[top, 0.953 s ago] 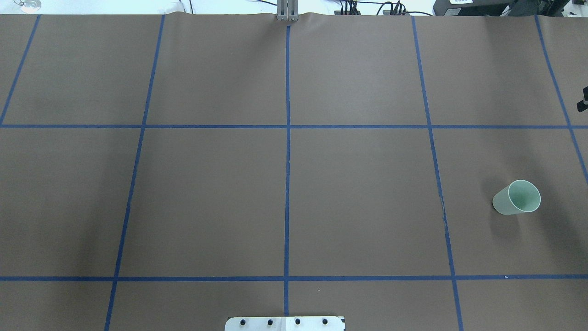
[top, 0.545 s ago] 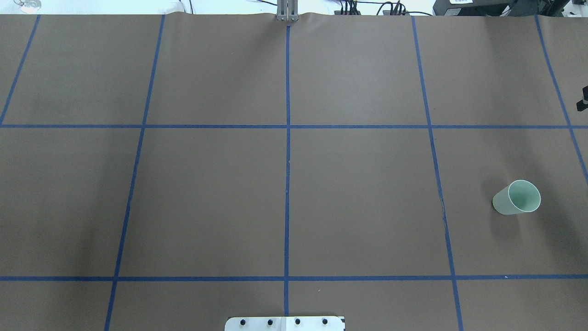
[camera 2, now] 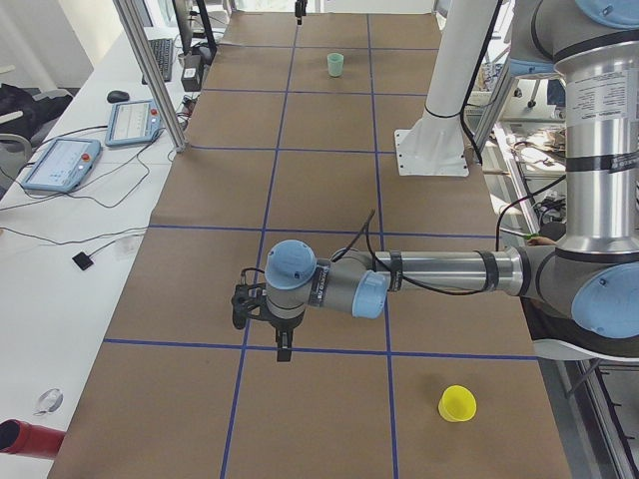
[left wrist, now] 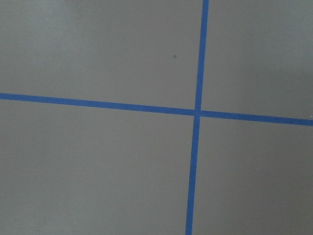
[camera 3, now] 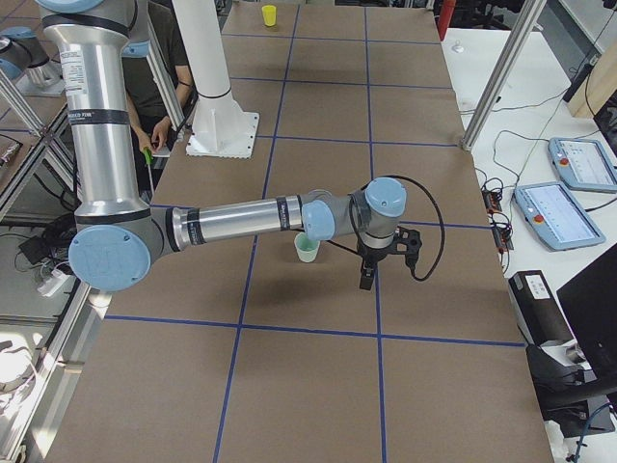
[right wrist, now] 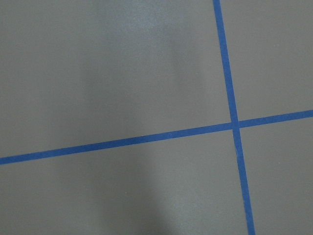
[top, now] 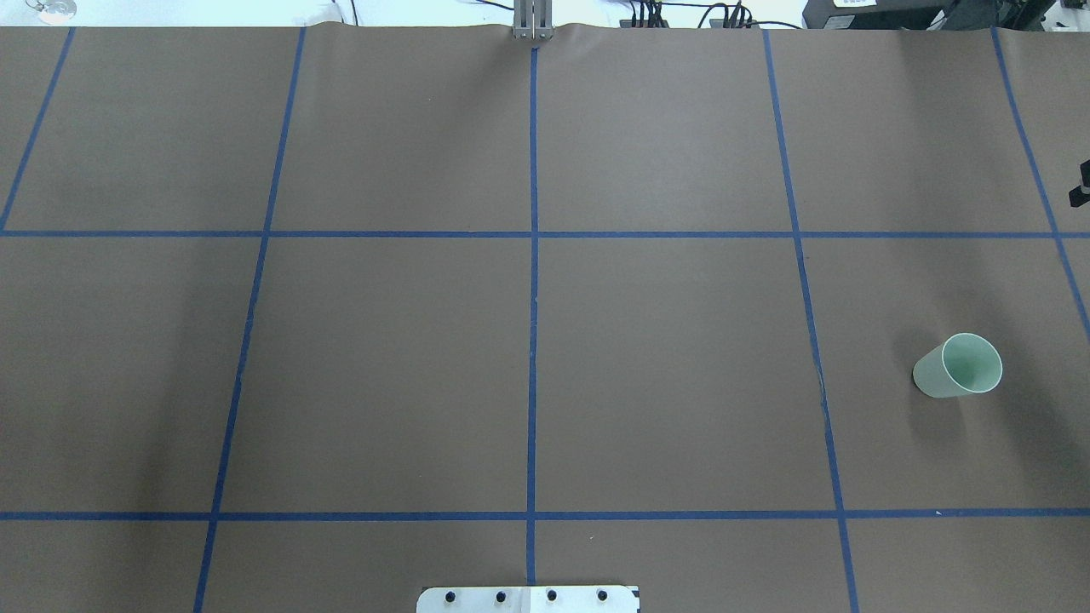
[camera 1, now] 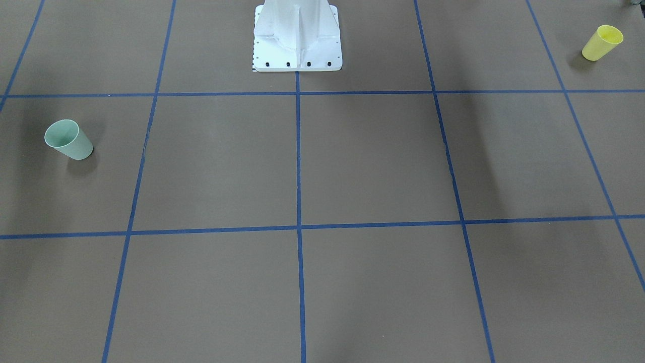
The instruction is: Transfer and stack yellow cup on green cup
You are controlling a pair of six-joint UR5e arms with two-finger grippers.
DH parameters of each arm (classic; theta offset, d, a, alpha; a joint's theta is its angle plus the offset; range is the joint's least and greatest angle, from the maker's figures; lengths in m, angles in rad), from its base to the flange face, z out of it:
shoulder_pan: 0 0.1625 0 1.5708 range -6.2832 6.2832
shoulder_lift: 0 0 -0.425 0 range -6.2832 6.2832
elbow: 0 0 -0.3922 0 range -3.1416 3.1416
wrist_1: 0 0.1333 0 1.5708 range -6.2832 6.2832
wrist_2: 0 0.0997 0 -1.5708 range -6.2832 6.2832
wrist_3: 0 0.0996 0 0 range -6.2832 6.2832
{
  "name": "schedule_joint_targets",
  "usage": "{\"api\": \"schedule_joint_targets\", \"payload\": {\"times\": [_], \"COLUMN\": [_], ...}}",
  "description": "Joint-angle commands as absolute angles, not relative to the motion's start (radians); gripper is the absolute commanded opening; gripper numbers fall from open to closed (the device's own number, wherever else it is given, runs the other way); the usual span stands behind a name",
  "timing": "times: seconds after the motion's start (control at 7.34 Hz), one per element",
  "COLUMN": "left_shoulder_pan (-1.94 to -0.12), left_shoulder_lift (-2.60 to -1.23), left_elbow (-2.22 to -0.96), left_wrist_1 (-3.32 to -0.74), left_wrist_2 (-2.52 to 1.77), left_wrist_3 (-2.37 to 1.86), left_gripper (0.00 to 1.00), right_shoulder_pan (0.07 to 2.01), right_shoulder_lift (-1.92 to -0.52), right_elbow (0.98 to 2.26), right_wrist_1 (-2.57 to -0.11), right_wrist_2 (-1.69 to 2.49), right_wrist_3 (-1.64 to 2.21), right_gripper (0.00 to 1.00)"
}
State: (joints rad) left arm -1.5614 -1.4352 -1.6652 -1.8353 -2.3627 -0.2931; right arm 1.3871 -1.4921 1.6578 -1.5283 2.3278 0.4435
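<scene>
Grip state: cannot tell for either tool, whether open or closed.
Left tool [camera 2: 285,351]: points straight down from the outstretched near arm, hanging over a blue tape line [camera 2: 329,351] on the counter [camera 2: 200,289].
Right tool [camera 3: 365,280]: points down in the same way at the end of the right arm, over the brown counter.
Yellow cup [camera 2: 457,403]: upright on the counter with its mouth up. It is well apart from the left tool, on the robot's side of it and nearer the counter's left end.
Green cup [camera 3: 307,247]: upright on the counter with its mouth up. In the right side view it shows just under the right forearm, on the robot's side of the right tool and not touching it. How far it sits below the tool cannot be told.
Cup to cup: well apart, toward opposite ends of the counter, each far from the other arm's tool.
Wrist views: each looks down from its tool onto the counter where two tape lines cross.
</scene>
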Motion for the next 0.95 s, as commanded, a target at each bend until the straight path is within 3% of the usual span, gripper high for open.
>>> {"api": "schedule_joint_targets", "payload": {"times": [0.0,0.54,0.82], "left_shoulder_pan": [-1.507,-1.219,-1.135], "left_shoulder_lift": [-1.387,-1.335,-1.197], "left_elbow": [-1.671,-1.681,-1.787], "left_wrist_1": [-1.941,-2.158,-2.174], "left_wrist_2": [-2.387,-2.167,-1.998], "left_wrist_3": [-0.575,-1.398,-1.564], "left_gripper": [1.00,1.00,1.00], "right_shoulder_pan": [1.387,1.382,1.362], "right_shoulder_lift": [-1.493,-1.491,-1.494], "right_elbow": [1.655,1.660,1.658], "right_wrist_1": [-1.529,-1.528,-1.485], "right_wrist_2": [2.330,2.333,2.336], "right_wrist_3": [0.443,0.443,0.442], "right_gripper": [1.00,1.00,1.00]}}
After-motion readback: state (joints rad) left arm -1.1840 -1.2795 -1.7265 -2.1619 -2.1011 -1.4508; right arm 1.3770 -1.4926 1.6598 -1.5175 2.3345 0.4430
